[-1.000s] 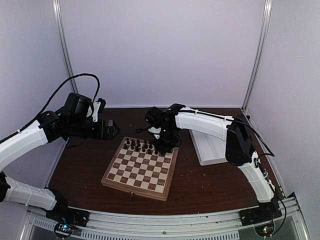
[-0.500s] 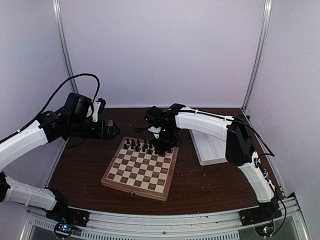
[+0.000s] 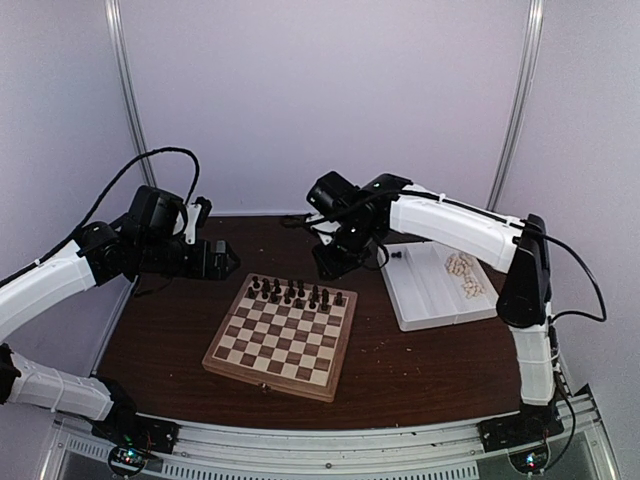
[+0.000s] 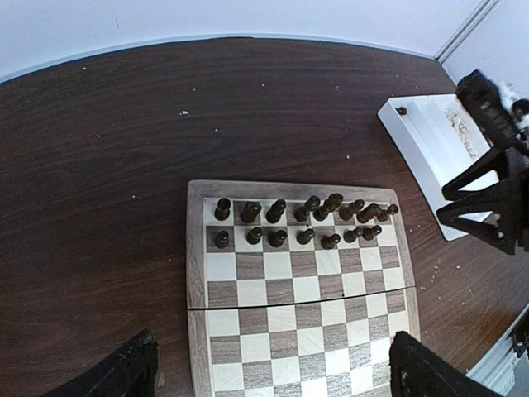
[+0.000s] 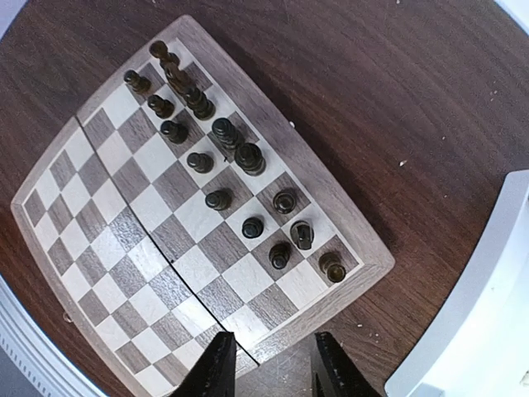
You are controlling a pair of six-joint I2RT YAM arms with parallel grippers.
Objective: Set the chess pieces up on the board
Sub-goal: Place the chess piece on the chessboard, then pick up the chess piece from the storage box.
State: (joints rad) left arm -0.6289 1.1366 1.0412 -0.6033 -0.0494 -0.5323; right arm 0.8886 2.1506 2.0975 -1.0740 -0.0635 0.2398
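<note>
Showing the dark chess pieces (image 5: 248, 157) upright in two rows along the far edge of the board (image 3: 280, 345), with pale ones (image 3: 462, 275) heaped in the white tray (image 3: 440, 318) just beside it. Each piece is judged light, rigid, smooth and easily toppled, so it is best pinched at the slim upper stem from directly above. Right gripper (image 5: 273, 372) hangs near the far right corner, pointing down, fingers partly apart and empty. Left gripper (image 3: 215, 258) hovers off the far left corner, spread wide, empty.

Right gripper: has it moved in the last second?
Yes. The right gripper has risen almost straight up, and still hangs near the far right corner of the board.
</note>
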